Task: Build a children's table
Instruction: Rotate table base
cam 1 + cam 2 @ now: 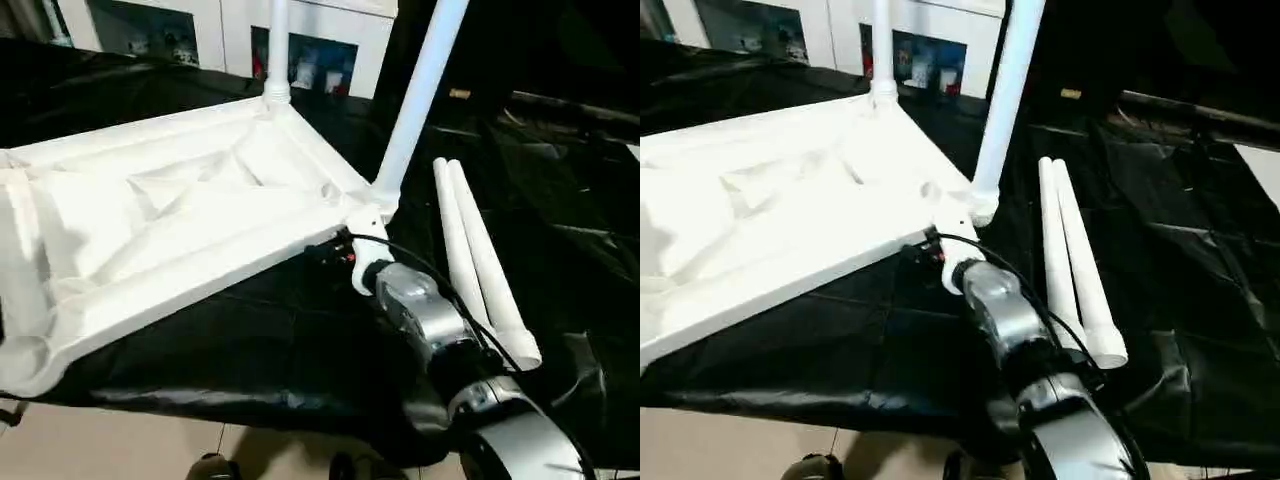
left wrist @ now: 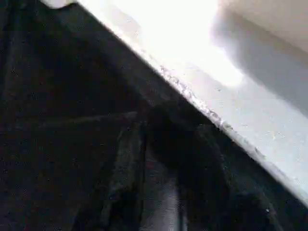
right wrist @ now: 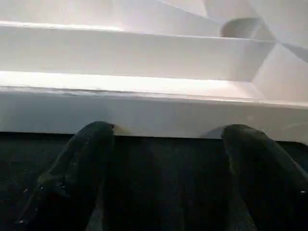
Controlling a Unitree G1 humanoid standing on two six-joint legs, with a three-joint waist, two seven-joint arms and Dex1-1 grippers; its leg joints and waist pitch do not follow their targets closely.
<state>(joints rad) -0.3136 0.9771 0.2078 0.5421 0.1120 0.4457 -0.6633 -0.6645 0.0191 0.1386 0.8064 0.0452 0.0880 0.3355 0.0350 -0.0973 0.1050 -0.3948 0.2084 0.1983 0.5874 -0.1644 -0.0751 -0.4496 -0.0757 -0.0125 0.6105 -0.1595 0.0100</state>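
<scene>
In the head views, the table top (image 1: 190, 215) lies upside down on a black sheet (image 1: 280, 340), ribbed underside up. Two legs stand upright in the far corner socket (image 1: 276, 97) and the right corner socket (image 1: 385, 190); two loose legs (image 1: 480, 250) lie side by side on the sheet to the right, so the assembly appears half complete. The right forearm (image 1: 425, 310) reaches to the near-right corner. White cabinets (image 1: 230, 25) line the far wall; pale floor shows at the near edge. In the left wrist view, the left gripper (image 2: 159, 192) is dim against the sheet beside the white rim; its state cannot be determined. In the right wrist view, the right gripper (image 3: 168, 139) is spread wide, fingertips (image 3: 94, 137) at the top's side wall, gripping nothing.
</scene>
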